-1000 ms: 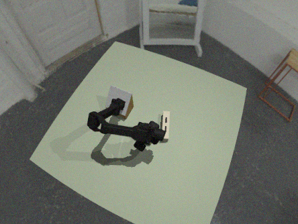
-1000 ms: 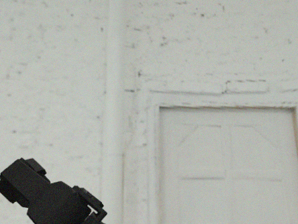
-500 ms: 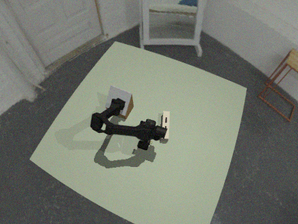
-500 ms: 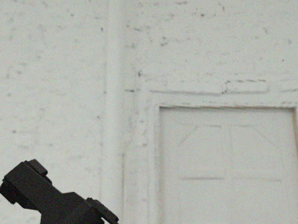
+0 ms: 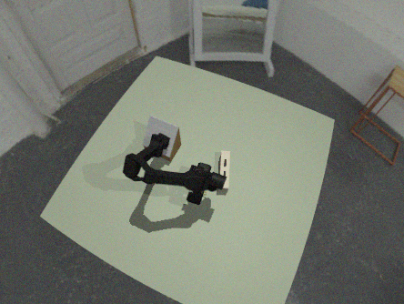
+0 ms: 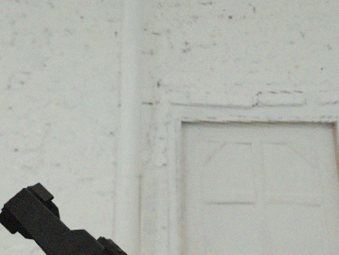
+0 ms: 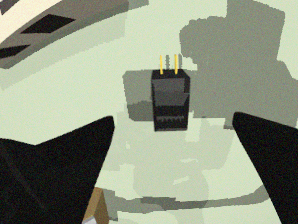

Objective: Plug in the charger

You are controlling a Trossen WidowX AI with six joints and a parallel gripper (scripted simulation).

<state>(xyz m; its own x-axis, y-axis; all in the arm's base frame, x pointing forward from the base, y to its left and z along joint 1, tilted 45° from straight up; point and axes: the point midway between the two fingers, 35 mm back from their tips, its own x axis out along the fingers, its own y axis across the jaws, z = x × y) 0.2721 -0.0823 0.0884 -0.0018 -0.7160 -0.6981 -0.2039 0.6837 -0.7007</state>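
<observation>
In the wrist view the black two-prong charger (image 7: 170,100) lies on the pale green mat (image 7: 220,3) with its yellow prongs pointing away from me. It sits between my two black fingers, which stand wide apart on either side and above it; my gripper (image 7: 174,120) is open and empty. The white power strip (image 7: 53,10) (image 5: 224,168) lies at the upper left, its dark slots showing. In the top view my gripper (image 5: 217,182) hangs close beside the strip and hides the charger. The exterior view shows only a part of my arm (image 6: 42,229).
The arm's base stands on a white and brown box (image 5: 169,138) (image 7: 97,216) on the mat (image 5: 255,136). A white stand (image 5: 234,32) is at the back, a wooden frame stool (image 5: 378,118) at the right, on dark floor.
</observation>
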